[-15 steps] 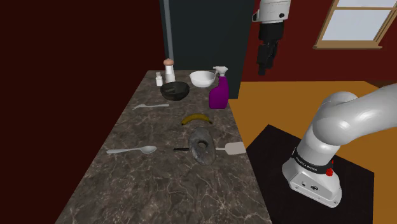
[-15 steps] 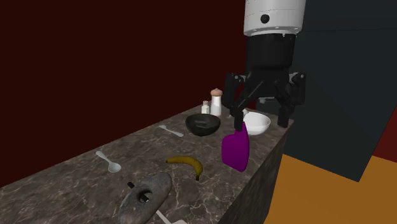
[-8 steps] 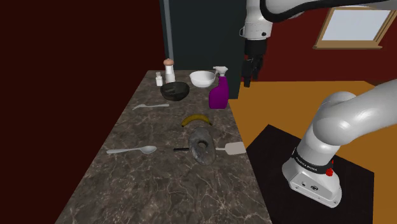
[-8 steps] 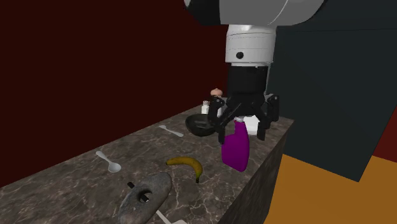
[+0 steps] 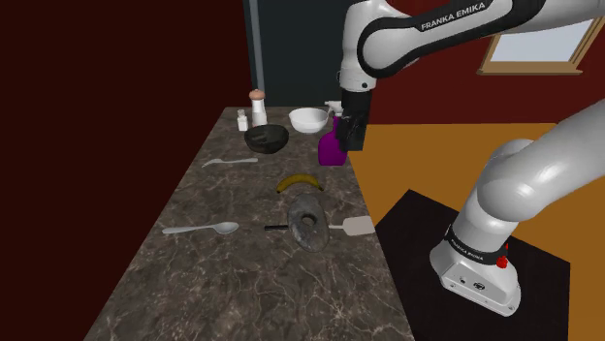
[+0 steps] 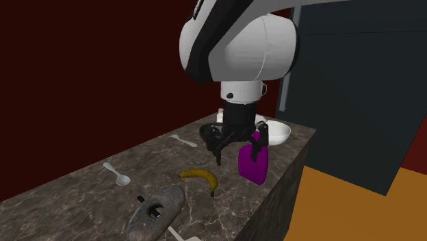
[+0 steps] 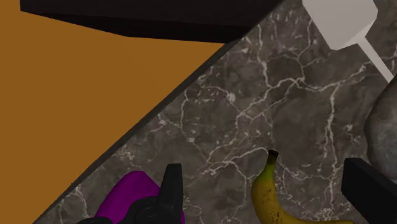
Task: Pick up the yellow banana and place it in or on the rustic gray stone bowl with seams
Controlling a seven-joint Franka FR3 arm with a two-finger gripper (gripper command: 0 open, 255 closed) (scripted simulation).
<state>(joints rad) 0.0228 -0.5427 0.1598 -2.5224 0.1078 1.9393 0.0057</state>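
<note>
- The banana [image 5: 301, 180] is a yellow curved fruit with a dark stem tip. It lies flat on the bench [image 5: 242, 281], between the purple bottle [image 5: 332, 151] and the stone bowl [image 5: 308, 221], apart from both.
- The stone bowl is rough, grey and long in outline, with a hollow in its middle. A white spatula [image 5: 354, 228] lies partly under it.
- The hand [image 6: 237, 152] is all black and hangs above the bench by the bottle. Its fingers [image 7: 170, 186] are spread wide with nothing between them, and the banana lies below them untouched.
- The bottle is glossy purple with a white trigger top.
- Farther along stand a smooth white bowl [image 5: 308, 119], a dark round bowl [image 5: 266, 139] and two small shakers [image 5: 258, 105].
- Two pale spoons [image 5: 201, 230] lie on the bench.
- The bench top is dark marble with thin white veins, long and narrow.
- The floor [image 5: 456, 155] is flat orange, the walls are deep red, and a tall dark cabinet [image 5: 301, 58] stands behind the bench.
</note>
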